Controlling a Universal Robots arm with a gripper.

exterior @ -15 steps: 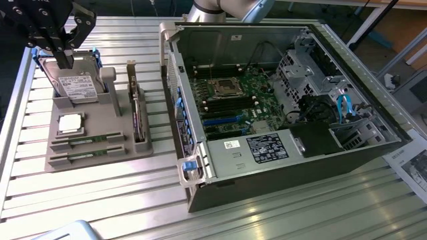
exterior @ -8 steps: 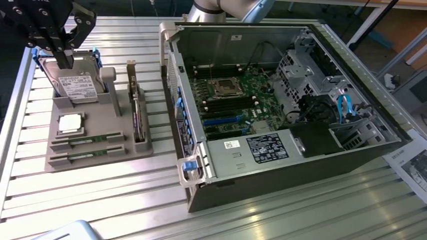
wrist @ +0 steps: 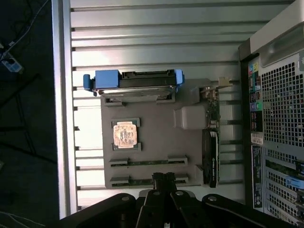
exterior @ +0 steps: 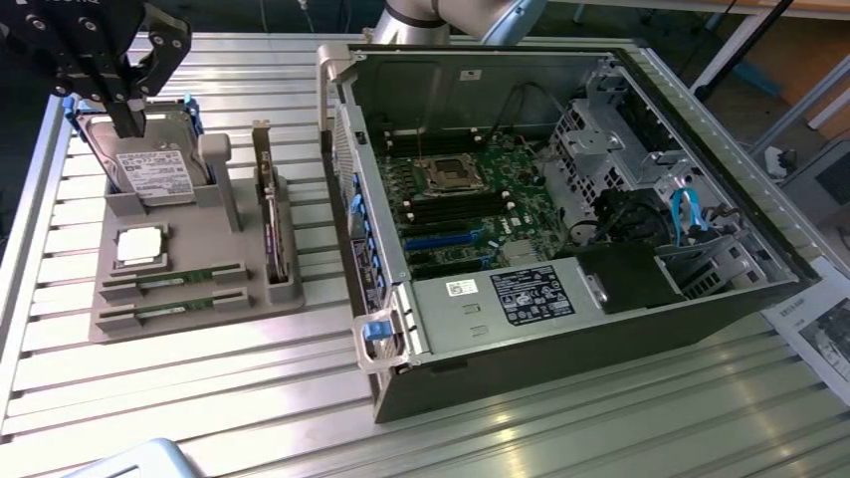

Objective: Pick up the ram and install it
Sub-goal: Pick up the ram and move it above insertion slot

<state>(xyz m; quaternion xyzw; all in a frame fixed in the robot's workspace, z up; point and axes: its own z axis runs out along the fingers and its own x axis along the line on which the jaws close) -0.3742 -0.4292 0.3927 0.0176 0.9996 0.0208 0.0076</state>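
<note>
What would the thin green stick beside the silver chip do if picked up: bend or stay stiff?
The ram is a slim circuit board, probably stiff and light. It sits on edge between end blocks of the gray holder, so it likely won't tip. Thin, it might crack if squeezed.

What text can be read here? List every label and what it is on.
No text is legible.
Hard drive label: too small to read.
Black label on the computer case: blurred.
White sticker on the case's inner wall: too small.
Printed sheet beside the case: unreadable.
</note>
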